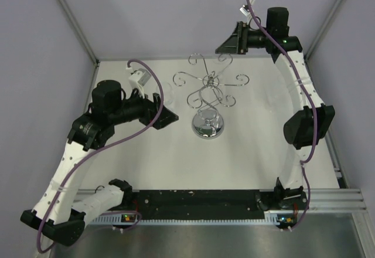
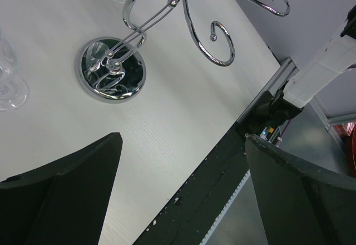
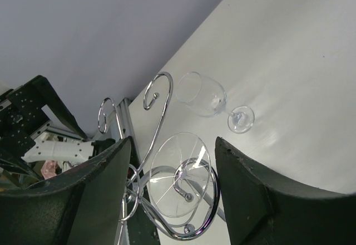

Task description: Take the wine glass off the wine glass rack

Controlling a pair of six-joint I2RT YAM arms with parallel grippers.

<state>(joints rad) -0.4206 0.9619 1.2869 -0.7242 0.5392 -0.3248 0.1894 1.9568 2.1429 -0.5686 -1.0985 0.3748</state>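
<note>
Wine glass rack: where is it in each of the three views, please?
Top external: rack in the middle of the table, base on the near side.
Left wrist: rack at the top, round base upper left.
Right wrist: rack at lower centre, inside the open right gripper.
Shared landmark: the white table.

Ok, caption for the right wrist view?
Right hand open by the wine glass rack; a wine glass lies sideways on the table.

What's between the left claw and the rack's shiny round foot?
Nothing: the left wrist view shows only bare table between the left gripper and the wine glass rack's base.
</note>
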